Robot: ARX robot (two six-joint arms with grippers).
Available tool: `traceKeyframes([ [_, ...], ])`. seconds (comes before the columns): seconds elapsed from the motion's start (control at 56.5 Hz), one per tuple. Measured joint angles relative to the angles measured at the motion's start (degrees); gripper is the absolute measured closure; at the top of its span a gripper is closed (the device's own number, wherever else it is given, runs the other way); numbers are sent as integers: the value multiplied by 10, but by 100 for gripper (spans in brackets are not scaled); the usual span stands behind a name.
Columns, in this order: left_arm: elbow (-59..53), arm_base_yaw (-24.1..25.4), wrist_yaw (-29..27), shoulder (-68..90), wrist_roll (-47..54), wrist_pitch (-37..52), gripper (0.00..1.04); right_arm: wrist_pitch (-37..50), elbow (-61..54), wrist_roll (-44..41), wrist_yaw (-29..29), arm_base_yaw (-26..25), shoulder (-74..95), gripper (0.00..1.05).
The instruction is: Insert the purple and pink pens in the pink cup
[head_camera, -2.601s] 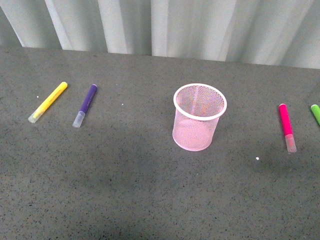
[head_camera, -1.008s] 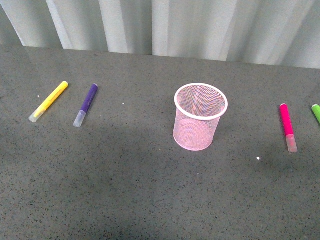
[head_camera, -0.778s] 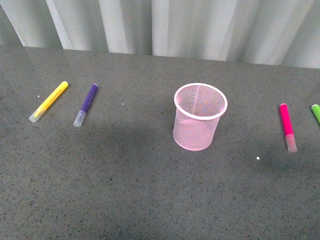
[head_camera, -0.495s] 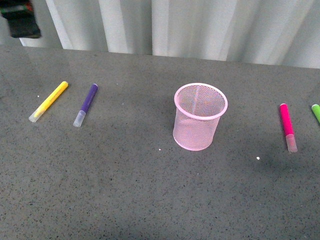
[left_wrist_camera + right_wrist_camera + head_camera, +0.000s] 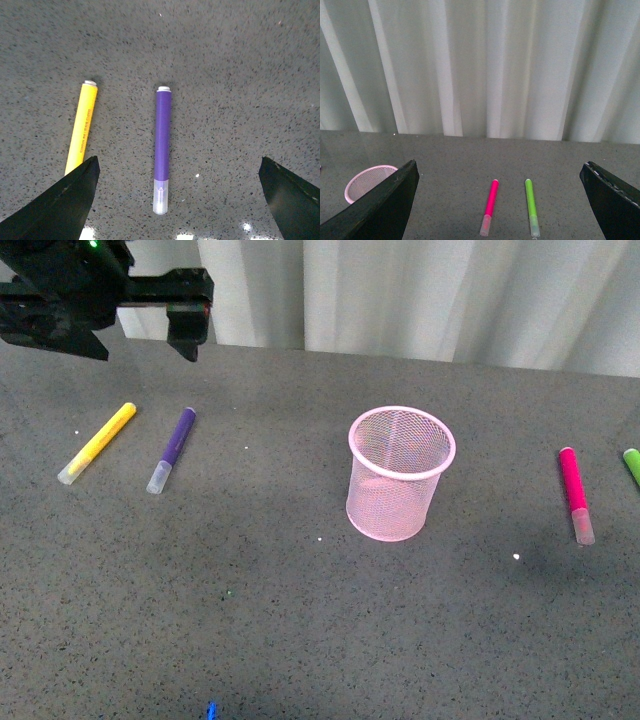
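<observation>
The left gripper [image 5: 143, 350] hangs over the far left of the table [image 5: 300, 620], jaws wide apart and holding nothing; its wrist view frames the purple pen [image 5: 172, 449] lying flat near a yellow marker [image 5: 97, 443]. The cup [image 5: 400, 474] stands upright mid-table. The pink pen [image 5: 574, 494] lies well to its right, near a green marker [image 5: 631, 466]. The right gripper [image 5: 500, 165] is also spread open and holds nothing

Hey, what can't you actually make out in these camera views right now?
Green marker: front view, cut off by the right edge.
Yellow marker: left wrist view, capped end hidden behind the left hand; its print too small to read.
Pink cup: right wrist view, partly hidden behind the right hand.
</observation>
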Motion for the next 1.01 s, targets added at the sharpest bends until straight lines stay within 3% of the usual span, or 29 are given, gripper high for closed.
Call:
traceKeyframes([
  [0.23, 130, -7, -8, 125, 2, -98, 7, 0, 0, 0, 0, 0, 0, 7],
  [0.513, 195, -16, -19, 183, 26, -121, 7, 0, 0, 0, 0, 0, 0, 7],
  [1.008, 192, -12, -47, 216, 47, -106, 7, 0, 0, 0, 0, 0, 0, 7],
])
